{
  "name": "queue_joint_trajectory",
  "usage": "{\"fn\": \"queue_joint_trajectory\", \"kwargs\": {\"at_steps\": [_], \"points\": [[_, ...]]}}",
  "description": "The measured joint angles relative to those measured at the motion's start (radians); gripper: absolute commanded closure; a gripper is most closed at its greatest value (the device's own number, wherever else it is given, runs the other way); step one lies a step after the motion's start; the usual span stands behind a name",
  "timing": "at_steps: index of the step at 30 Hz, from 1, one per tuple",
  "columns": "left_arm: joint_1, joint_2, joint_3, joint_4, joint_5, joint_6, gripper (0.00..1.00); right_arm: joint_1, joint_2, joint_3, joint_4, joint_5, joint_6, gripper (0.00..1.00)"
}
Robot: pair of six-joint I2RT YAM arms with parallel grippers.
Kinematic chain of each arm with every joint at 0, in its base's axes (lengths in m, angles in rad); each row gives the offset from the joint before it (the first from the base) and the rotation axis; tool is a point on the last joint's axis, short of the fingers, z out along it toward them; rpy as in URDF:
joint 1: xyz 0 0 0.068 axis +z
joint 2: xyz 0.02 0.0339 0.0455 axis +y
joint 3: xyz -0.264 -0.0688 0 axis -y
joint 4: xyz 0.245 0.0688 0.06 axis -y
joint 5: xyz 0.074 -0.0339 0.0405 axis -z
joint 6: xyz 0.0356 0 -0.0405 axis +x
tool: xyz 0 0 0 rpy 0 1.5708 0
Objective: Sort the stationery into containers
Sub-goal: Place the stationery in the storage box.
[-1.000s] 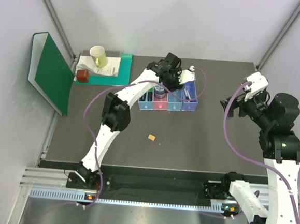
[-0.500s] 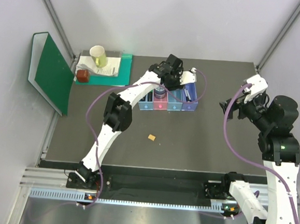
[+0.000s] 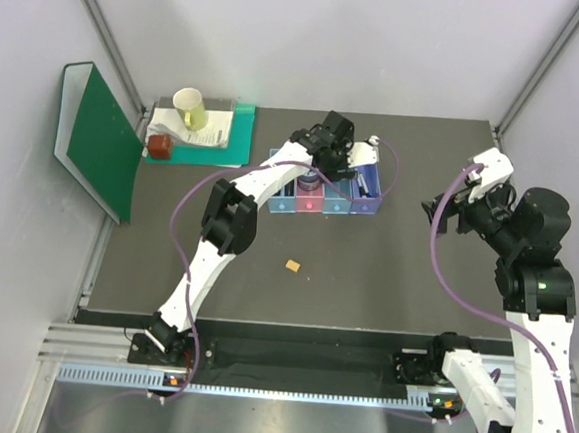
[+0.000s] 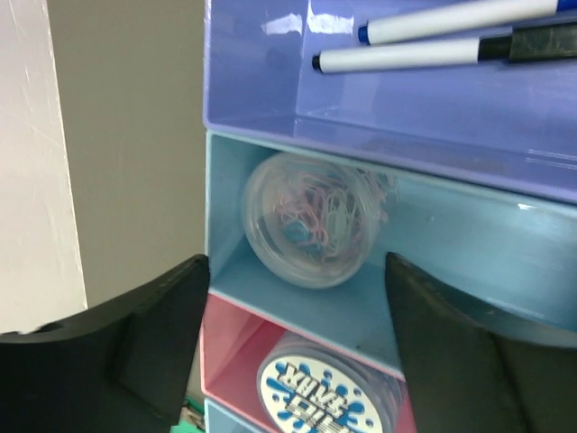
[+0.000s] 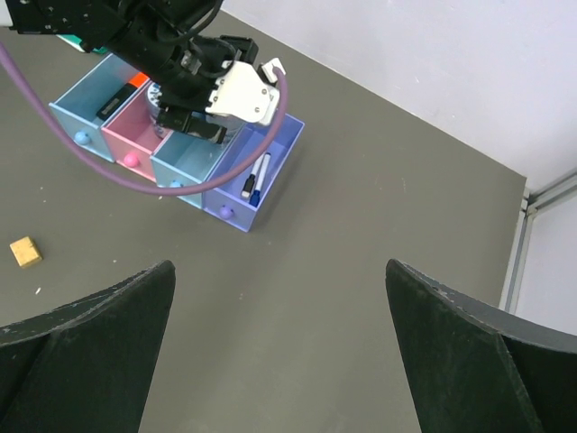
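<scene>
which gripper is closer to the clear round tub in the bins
Left. The left gripper hangs directly over the clear tub in the blue bin, fingers open either side. The right gripper is far off to the right, open and empty.

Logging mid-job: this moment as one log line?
left hand: open above clear tub in blue bin | tin: pink bin | pens: purple bin | tan block: on table | right hand: open
</scene>
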Motion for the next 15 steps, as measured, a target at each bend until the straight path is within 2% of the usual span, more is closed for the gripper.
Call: {"fn": "queue_joint_trajectory", "kwargs": {"at_steps": [1,4,11,15], "points": [[0.0,0.0,-0.005,0.004,0.0,-0.003,0.05,0.0,0.0,0.0,0.001,0.0,0.001,0.0],[0.0,0.0,-0.013,0.026,-0.007,-0.011,0.01,0.0,-0.002,-0.001,0.002,0.0,0.006,0.0],[-0.004,-0.011,-0.046,0.072,-0.023,-0.077,0.01,0.0,-0.019,-0.014,0.008,-0.001,0.009,0.0],[-0.009,-0.086,-0.117,0.082,-0.01,-0.126,0.01,0.0,-0.035,-0.028,0.01,-0.005,0.014,0.0]]}}
